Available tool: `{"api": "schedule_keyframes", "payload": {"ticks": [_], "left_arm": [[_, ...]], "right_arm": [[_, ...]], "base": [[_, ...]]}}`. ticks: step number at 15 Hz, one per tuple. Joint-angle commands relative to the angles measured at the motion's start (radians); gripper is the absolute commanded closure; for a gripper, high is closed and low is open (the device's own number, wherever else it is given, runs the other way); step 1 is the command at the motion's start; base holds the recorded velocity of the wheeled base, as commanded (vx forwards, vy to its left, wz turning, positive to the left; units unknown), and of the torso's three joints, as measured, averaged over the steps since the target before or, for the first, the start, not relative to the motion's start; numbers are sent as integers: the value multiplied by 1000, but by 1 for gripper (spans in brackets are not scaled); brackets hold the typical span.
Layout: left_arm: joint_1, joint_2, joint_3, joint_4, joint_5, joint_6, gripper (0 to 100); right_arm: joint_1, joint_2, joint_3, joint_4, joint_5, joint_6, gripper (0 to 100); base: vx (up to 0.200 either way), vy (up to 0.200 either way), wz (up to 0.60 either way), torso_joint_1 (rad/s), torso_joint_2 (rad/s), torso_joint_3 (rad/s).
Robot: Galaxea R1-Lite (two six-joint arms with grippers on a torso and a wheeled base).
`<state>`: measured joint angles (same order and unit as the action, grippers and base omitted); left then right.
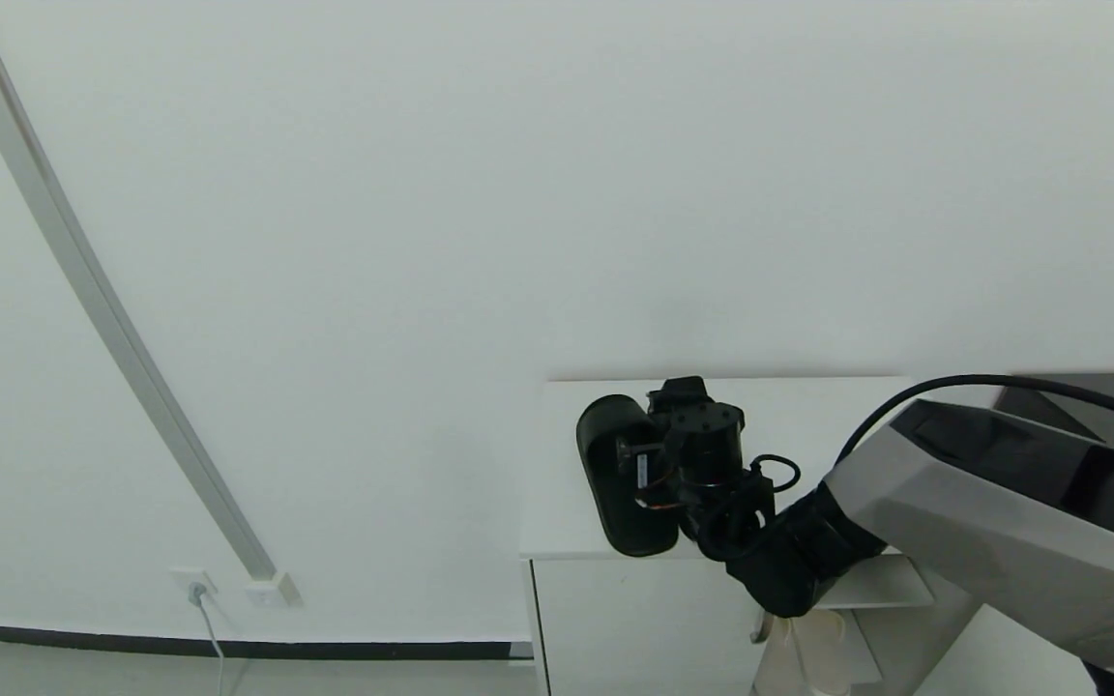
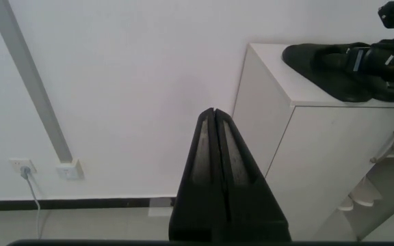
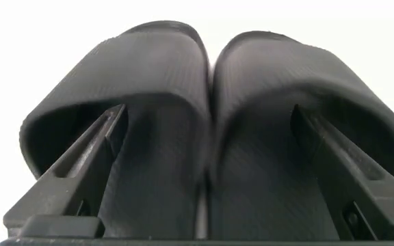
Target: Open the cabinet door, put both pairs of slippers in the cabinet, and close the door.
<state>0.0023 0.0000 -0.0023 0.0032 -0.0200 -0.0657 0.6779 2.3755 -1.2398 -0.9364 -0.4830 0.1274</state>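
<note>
A pair of black slippers [image 1: 615,474] lies side by side on top of the white cabinet [image 1: 808,416], near its left front corner. My right gripper [image 1: 641,476] is at them, open, with one finger [image 3: 81,171] inside each slipper's strap and the slippers' inner sides [image 3: 211,102] between the fingers. In the left wrist view the black slippers [image 2: 327,65] rest on the cabinet [image 2: 306,150] top. My left gripper [image 2: 214,116] hangs shut and holds nothing, out in front of the wall to the left of the cabinet. The cabinet door [image 2: 388,145] stands ajar, and pale shapes [image 2: 361,198] show inside.
A white wall runs behind the cabinet. A grey cable duct [image 1: 102,300] slants down it to a socket [image 1: 191,583] with a plugged-in cord near the dark skirting. Open floor lies to the cabinet's left.
</note>
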Motion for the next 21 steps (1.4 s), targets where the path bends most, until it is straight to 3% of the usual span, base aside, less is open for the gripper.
{"api": "schedule_keyframes", "payload": {"ticks": [1,5,6,13,21], "left_arm": [[1,2,-1,1,0,1,100],[-1,0,-1,1,0,3,100],[1,2,-1,0,0,3,100],[1,0,1,1,0,1,100],[-1,0,1,0,0,1,100]], "right_arm": [[-14,45,-52,8,0,0,0],[-21,68,-102,25,0,0,0],[-24,68,-104,25,0,0,100],[-23,47,-99,24,-5,0,100],[6,-303,237,21,92,-2,100]], "base": [[0,0,0,0,0,0],[0,0,0,0,0,0],[0,0,0,0,0,0],[0,0,0,0,0,0],[0,0,0,0,0,0]]}}
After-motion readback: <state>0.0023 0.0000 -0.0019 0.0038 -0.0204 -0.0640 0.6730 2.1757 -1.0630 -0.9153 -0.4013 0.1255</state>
